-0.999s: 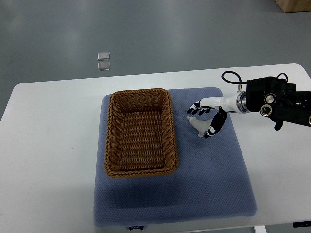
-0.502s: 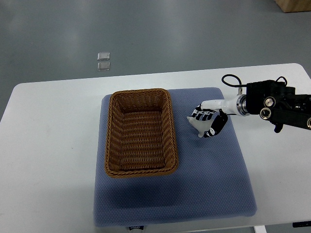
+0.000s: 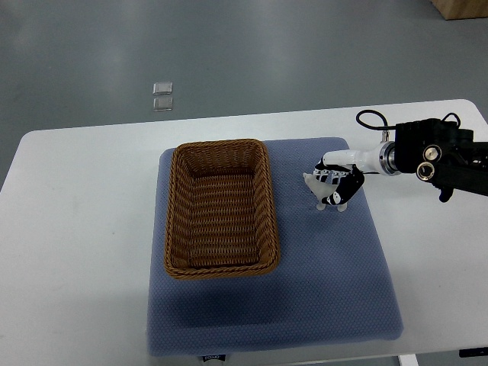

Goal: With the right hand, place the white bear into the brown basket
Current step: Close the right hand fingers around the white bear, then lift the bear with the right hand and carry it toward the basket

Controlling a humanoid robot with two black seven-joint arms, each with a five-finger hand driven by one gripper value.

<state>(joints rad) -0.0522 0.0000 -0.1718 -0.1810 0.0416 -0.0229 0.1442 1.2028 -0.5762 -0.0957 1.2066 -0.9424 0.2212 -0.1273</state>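
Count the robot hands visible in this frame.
1. The right hand reaches in from the right edge over the blue mat, closed around the white bear, just right of the basket. The left hand is out of view.

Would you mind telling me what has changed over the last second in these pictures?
The right robot hand closed its fingers around the white bear, which a second ago lay on the blue mat between open fingers. Hand and bear have since shifted slightly right and up in the picture. The brown basket stayed put and holds nothing; the mat has not moved.
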